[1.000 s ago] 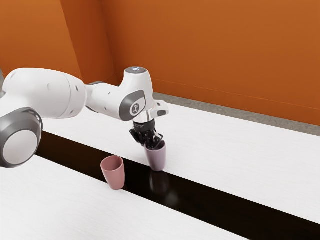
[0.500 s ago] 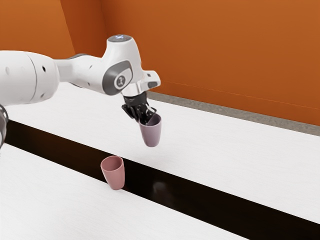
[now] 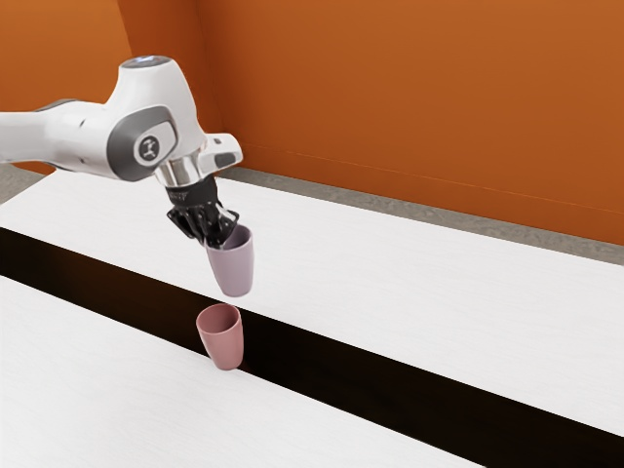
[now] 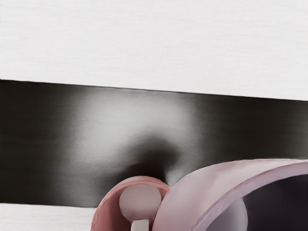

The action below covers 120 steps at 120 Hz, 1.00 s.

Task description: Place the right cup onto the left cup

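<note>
Orange wall (image 3: 409, 107); lilac cup (image 3: 234, 273) part-hides pincer (image 3: 219, 240).

1. Upper cup (image 3: 234, 273): in the gripper (image 3: 220, 240), above the table (image 3: 419, 302).
2. Lower cup (image 3: 223, 343): on the table, at the near edge of the strip (image 3: 351, 370).
3. Upper cup: higher than the lower cup, slightly toward the exterior view's right, the two apart.
4. Strip: across the table.
5. Floor (image 3: 390, 207): behind the table, before the wall (image 3: 409, 97).
</note>
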Motion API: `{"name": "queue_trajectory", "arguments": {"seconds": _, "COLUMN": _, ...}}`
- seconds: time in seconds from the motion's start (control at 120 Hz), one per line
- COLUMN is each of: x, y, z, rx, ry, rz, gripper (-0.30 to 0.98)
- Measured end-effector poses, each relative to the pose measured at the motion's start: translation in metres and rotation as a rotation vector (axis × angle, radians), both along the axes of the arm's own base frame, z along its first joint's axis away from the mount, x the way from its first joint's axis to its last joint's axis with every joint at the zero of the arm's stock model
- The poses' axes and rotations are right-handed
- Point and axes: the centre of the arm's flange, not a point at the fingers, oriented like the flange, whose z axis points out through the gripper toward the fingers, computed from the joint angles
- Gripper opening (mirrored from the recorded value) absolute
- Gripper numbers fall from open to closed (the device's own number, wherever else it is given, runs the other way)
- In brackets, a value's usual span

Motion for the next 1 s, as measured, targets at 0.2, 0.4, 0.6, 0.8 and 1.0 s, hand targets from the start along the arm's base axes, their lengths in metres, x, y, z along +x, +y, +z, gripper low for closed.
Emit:
{"name": "queue_trajectory", "arguments": {"seconds": 0.2, "x": -0.031, "y": 0.01, "z": 0.006, "rx": 0.004, "ry": -0.001, "rz": 0.005, "gripper": -0.1}}
{"name": "queue_trajectory", "arguments": {"seconds": 0.4, "x": -0.046, "y": 0.022, "z": -0.004, "rx": 0.013, "ry": 0.018, "rz": 0.031, "gripper": -0.1}}
{"name": "queue_trajectory", "arguments": {"seconds": 0.6, "x": -0.04, "y": 0.021, "z": -0.024, "rx": 0.027, "ry": 0.028, "rz": 0.049, "gripper": -0.1}}
{"name": "queue_trajectory", "arguments": {"seconds": 0.8, "x": -0.032, "y": 0.021, "z": -0.042, "rx": 0.039, "ry": 0.032, "rz": 0.065, "gripper": -0.1}}
{"name": "queue_trajectory", "arguments": {"seconds": 1.0, "x": -0.026, "y": 0.022, "z": -0.055, "rx": 0.046, "ry": 0.03, "rz": 0.081, "gripper": -0.1}}
